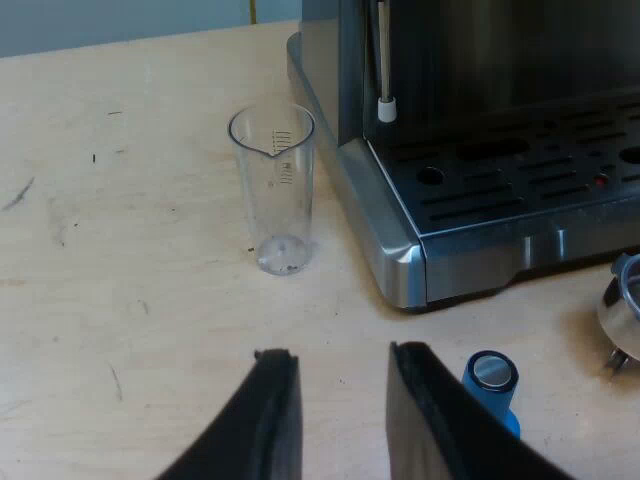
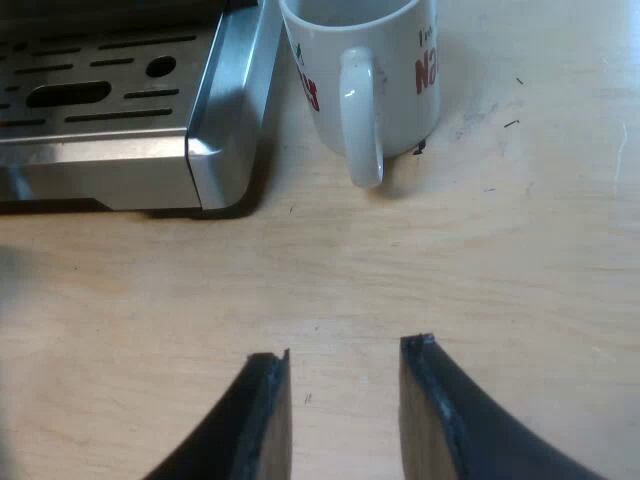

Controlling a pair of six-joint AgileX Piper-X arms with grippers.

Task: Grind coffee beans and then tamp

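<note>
My left gripper [image 1: 342,352] hangs open over bare wooden table, nothing between its fingers. A blue tamper [image 1: 492,385] with a silver face stands just beside one finger. Beyond it, the round metal head of the holder [image 1: 622,312] lies on the table before the espresso machine's drip tray [image 1: 520,180]. A clear measuring glass [image 1: 274,188] stands upright next to the machine's corner. My right gripper [image 2: 345,348] is also open over bare table, a short way from a white mug [image 2: 365,75] with red lettering, its handle turned toward the gripper.
The steam wand [image 1: 384,60] with a white tip hangs over the drip tray. The mug stands close against the machine's other corner [image 2: 215,150]. Wooden table surface [image 2: 500,250] lies around both grippers.
</note>
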